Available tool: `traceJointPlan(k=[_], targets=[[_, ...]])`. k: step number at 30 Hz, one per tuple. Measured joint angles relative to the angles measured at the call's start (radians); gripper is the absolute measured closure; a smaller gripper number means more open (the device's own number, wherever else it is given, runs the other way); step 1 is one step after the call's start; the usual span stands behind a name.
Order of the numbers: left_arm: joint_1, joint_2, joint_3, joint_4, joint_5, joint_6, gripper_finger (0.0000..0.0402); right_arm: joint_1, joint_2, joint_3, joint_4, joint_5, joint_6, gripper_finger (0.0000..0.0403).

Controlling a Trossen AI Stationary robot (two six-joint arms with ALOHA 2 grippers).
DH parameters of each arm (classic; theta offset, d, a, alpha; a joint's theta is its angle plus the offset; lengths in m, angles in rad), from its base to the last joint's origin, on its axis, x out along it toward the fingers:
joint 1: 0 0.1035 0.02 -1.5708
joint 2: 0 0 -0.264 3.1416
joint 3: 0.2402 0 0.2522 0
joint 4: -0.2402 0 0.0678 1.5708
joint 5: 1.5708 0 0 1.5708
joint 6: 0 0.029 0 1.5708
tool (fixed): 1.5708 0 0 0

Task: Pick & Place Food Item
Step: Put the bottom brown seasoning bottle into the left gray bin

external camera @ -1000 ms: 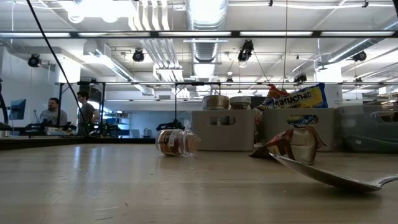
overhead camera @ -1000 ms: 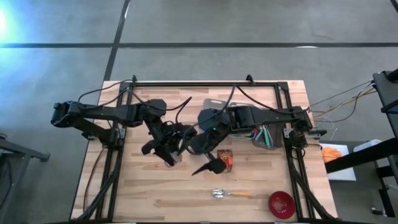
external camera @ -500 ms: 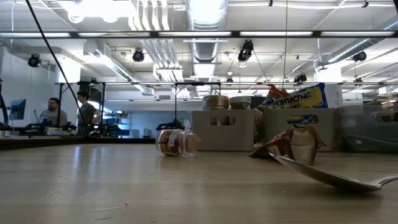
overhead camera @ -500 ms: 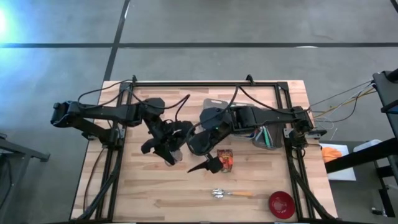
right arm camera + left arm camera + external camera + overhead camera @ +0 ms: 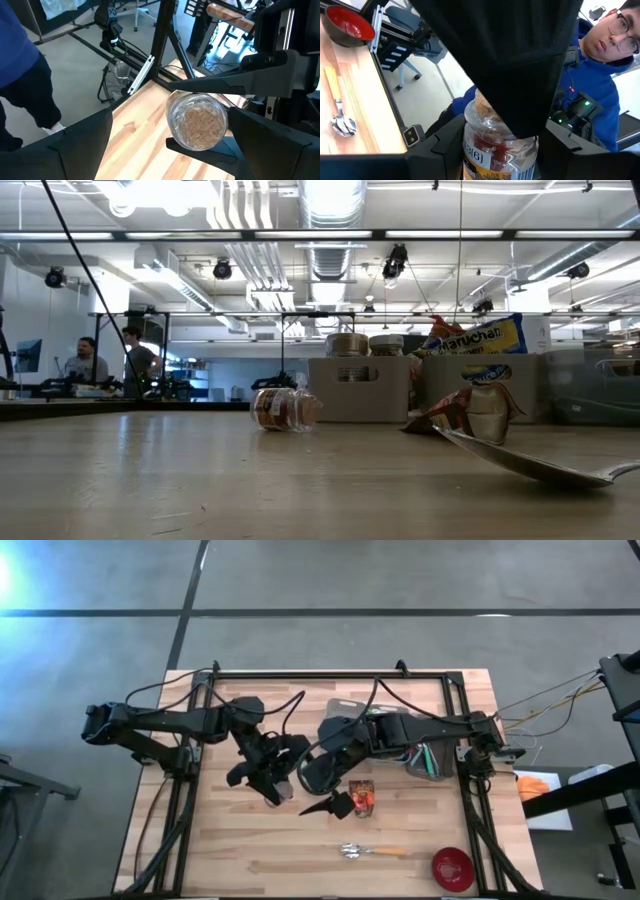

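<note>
Clear jar (image 5: pixel 499 145) – cork-topped, reddish contents – in left end effector (image 5: pixel 490 150).

You can read little here. In the low view, a yellow and blue food bag (image 5: pixel 478 335) standing up out of the grey bins at the tabletop's far edge carries large dark letters that look like "aruchan", with the start of the word cut off. In the left wrist view, the clear jar (image 5: pixel 499 147) has a white label showing "3(6)" beside a barcode; the yellow print below it is too cut off for you to read. No other lettering is legible.
</note>
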Motion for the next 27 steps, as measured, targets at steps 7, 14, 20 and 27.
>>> traceJointPlan(k=[7,14,20,27], targets=[[-0.003,0.000,0.000,0.003,0.010,-0.014,0.0220,-0.002,0.000,-0.002,0.005,-0.002,-0.020,0.0010],[-0.003,0.000,0.000,-0.001,0.010,-0.031,0.0220,-0.003,0.000,-0.016,0.021,-0.004,-0.019,0.0011],[-0.008,0.000,0.000,0.000,0.016,-0.043,0.0220,-0.005,0.000,-0.020,0.037,-0.004,-0.018,0.0046],[-0.012,0.001,0.000,0.009,0.024,-0.068,0.0220,-0.006,0.008,-0.022,0.060,0.010,-0.028,0.0123]])
